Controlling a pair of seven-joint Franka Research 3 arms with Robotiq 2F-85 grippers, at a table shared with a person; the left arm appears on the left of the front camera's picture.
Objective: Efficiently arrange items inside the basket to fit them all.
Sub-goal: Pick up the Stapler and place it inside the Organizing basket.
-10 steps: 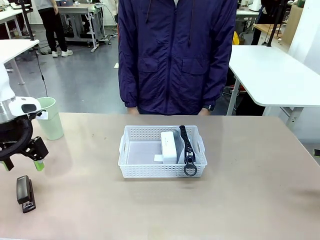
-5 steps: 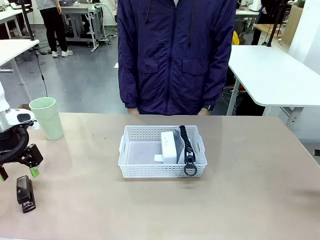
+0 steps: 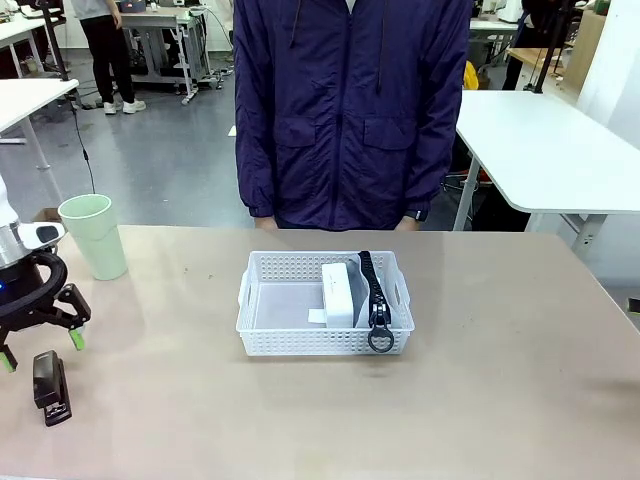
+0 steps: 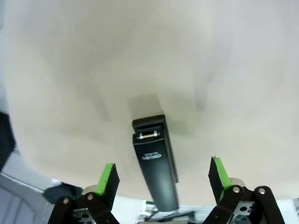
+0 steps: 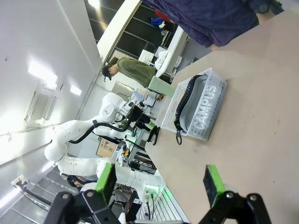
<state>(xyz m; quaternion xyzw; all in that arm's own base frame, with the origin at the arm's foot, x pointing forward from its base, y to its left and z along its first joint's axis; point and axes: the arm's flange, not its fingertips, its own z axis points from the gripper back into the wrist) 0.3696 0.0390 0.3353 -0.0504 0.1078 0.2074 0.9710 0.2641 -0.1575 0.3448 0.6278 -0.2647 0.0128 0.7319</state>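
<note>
At the centre of the front view sits the white basket, lattice-walled with handle cut-outs at both ends. Its right half holds a white box standing on edge and, pressed against it on the right, a grey pouch whose black zipper runs along the top to a ring pull at the near wall. The left half of the basket is bare. At the lower left of the frame a small black stapler lies on the counter. The left gripper hangs just above it with jaws apart, not touching it. In the left wrist view the stapler lies between the spread green pads. A pale green cup stands upright at the left, near the counter's far edge. The right gripper has its jaws wide apart over bare counter, well away from the basket. The counter is smooth pale beige. Behind it stands a person in a dark blue zipped jacket. Beyond are a grey floor, white tables and workbenches.
</note>
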